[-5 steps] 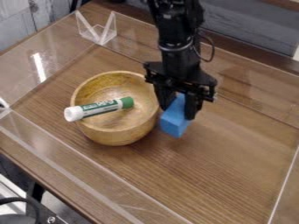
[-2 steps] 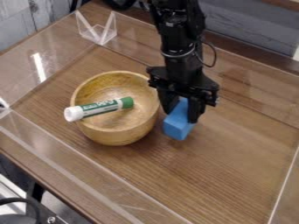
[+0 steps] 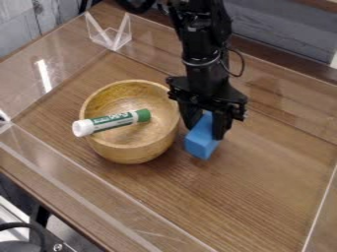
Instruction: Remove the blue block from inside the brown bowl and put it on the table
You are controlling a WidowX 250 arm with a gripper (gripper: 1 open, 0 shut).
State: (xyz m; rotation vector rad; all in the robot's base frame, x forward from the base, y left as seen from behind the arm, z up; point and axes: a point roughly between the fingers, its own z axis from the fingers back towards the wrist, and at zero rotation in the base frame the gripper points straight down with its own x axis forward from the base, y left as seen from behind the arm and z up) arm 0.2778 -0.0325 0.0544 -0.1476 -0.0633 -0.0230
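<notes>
The blue block (image 3: 202,141) is just right of the brown bowl (image 3: 130,123), its bottom at the table (image 3: 263,187) surface or barely above it. My gripper (image 3: 207,118) points straight down and is shut on the blue block, its black fingers clamping the block's upper part. The light-brown wooden bowl holds only a green-and-white marker (image 3: 110,121), lying across its left side with the white cap over the rim.
Clear acrylic walls (image 3: 39,74) run along the table's edges, and a folded clear piece (image 3: 108,32) stands at the back left. The black arm rises from the gripper toward the top of the frame.
The gripper and the blue block shifted slightly right and a little lower a second ago. Since then nothing has visibly moved.
</notes>
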